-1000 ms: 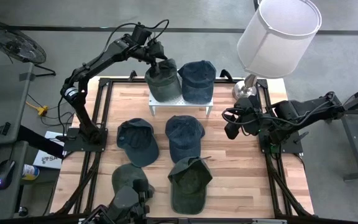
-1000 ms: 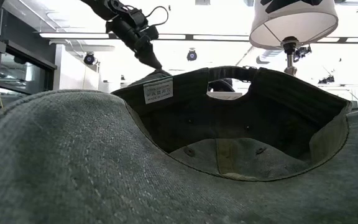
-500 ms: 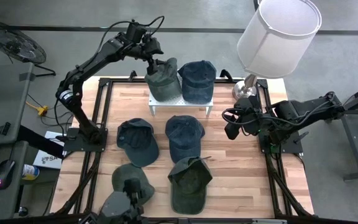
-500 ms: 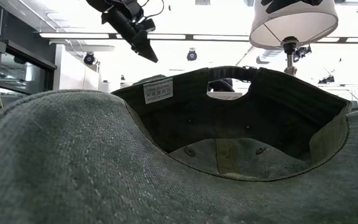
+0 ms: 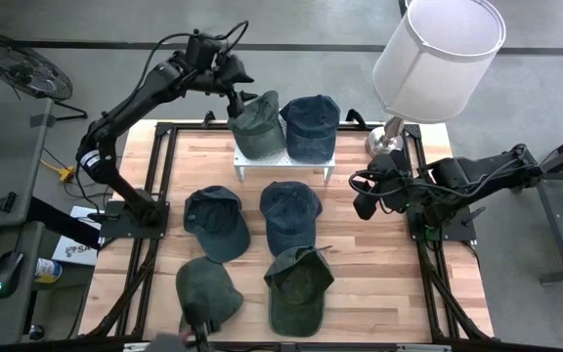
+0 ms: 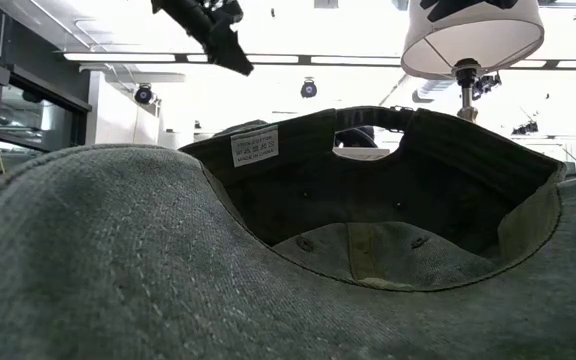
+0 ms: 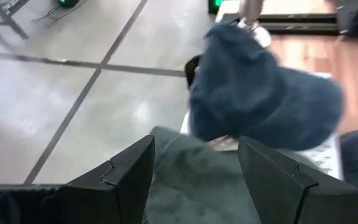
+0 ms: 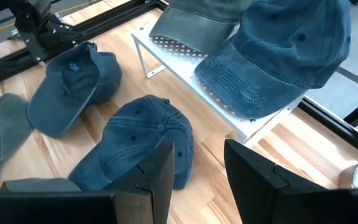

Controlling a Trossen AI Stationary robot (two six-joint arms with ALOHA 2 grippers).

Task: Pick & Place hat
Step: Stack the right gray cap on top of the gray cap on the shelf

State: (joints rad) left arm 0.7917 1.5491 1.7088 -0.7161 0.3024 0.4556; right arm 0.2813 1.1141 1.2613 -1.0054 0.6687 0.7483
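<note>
A green hat (image 5: pixel 257 127) and a blue hat (image 5: pixel 310 125) lie side by side on a white perforated shelf (image 5: pixel 283 159) at the table's far edge. My left gripper (image 5: pixel 235 82) is open and empty. It hangs above the green hat, a little to its far left. The left wrist view shows the green hat (image 7: pixel 197 186) below the open fingers and the blue hat (image 7: pixel 260 93) beyond. My right gripper (image 5: pixel 365 200) is open and empty, and waits over the table's right side.
Four more hats lie on the wooden table: a teal one (image 5: pixel 215 221), a blue one (image 5: pixel 289 213), a green one (image 5: pixel 204 285) and an upturned green one (image 5: pixel 297 285) that fills the low view (image 6: pixel 368 230). A lamp (image 5: pixel 436 49) stands at the far right.
My left gripper has risen off the green hat's top and drawn away toward the table's far left. The green hat stays on the shelf beside the blue one.
</note>
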